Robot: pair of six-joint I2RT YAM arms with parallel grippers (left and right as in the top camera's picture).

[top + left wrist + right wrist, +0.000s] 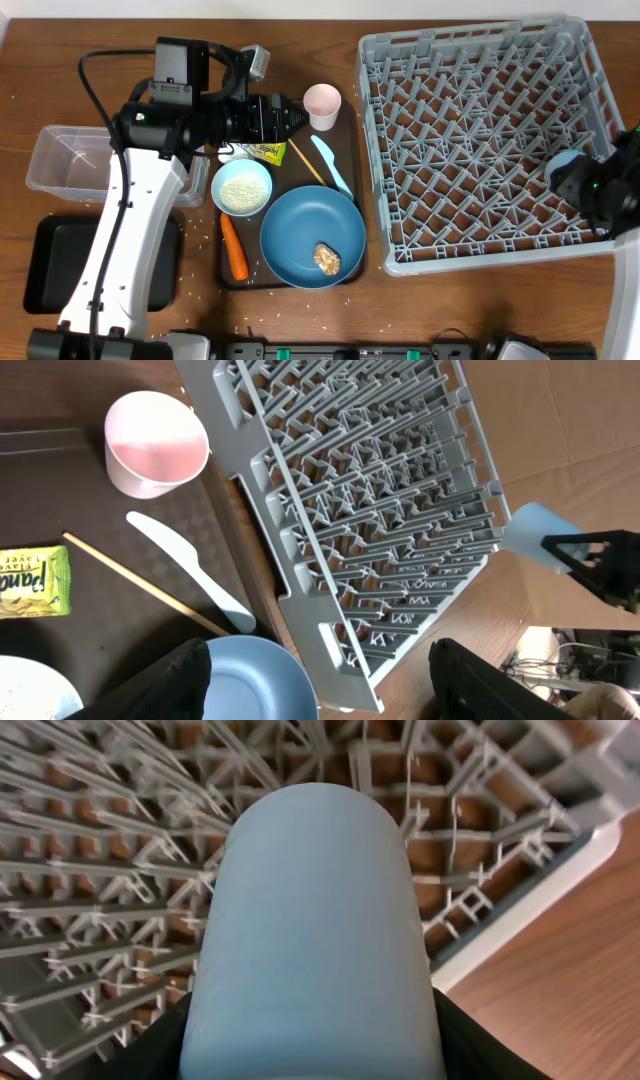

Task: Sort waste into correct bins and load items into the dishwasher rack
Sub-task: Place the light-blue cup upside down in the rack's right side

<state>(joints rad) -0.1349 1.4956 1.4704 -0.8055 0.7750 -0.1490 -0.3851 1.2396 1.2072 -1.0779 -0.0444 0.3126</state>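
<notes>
– Light-blue cup (315, 940): where is it seen?
– It is pinched between the fingers of the right end effector (312, 1048) and held over the right part of the dishwasher rack (460, 36), near its right edge. Contact with the pegs cannot be told.
– Other arm?
– Nothing is held. The left end effector (318, 660) is spread wide above the brown serving tray (348, 140), just beside the pinkish-white cup (322, 105).
– What is seen on that tray?
– The dark-blue plate (295, 230) with the brown food lump (326, 258) on it, the pale-blue bowl (215, 190) filled with rice (243, 188), the carrot (234, 247), the yellow-green wrapper (262, 152), the plastic utensil (332, 165) and a wooden stick (306, 163).
– Bins?
– The clear tub (50, 140) and the black tray (60, 265) are placed at the left of the bench (30, 60), tub behind tray.
</notes>
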